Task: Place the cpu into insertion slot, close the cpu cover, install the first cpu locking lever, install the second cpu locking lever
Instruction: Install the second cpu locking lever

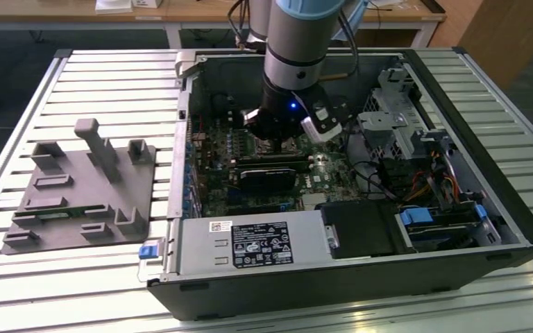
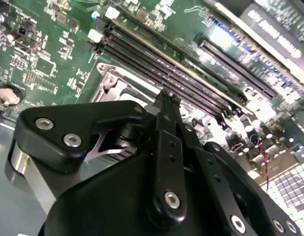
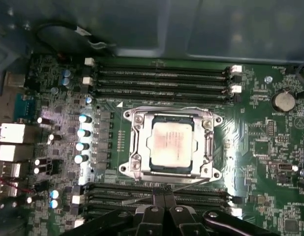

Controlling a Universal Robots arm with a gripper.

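- Cpu [image 3: 172, 143]: seated flat in the insertion slot [image 3: 138, 173] on the green motherboard [image 3: 270, 162], its pale metal top showing through the window of the cpu cover [image 3: 171, 114] in the first wrist view.
- Cpu cover: lies down over the socket, its silver frame running along all four edges of the chip.
- A thin wire lever [image 3: 189, 184] lies along the socket edge nearest the fingers, at a slight slant; whether it is latched cannot be told.
- Memory slots [image 3: 162, 78]: long black rows run just beside two opposite edges of the socket. On its other two edges stand a column of capacitors [image 3: 83, 145] and bare board.
- Fingers [image 3: 164, 199]: the two tips stand pressed together, clenched on nothing, above the memory slots just beside the socket's lever edge. In the second wrist view the joined tips [image 2: 167, 101] stand by the middle of a socket edge.
- Arm [image 1: 299, 48]: in the exterior view it reaches straight down into the open computer case [image 1: 516, 229], with the case wall behind it and a drive cage [image 1: 391, 121] toward the exterior view's right.
- The case rests on a slatted table [image 1: 91, 69]; a grey fixture [image 1: 81, 194] sits well apart, toward the exterior view's left.
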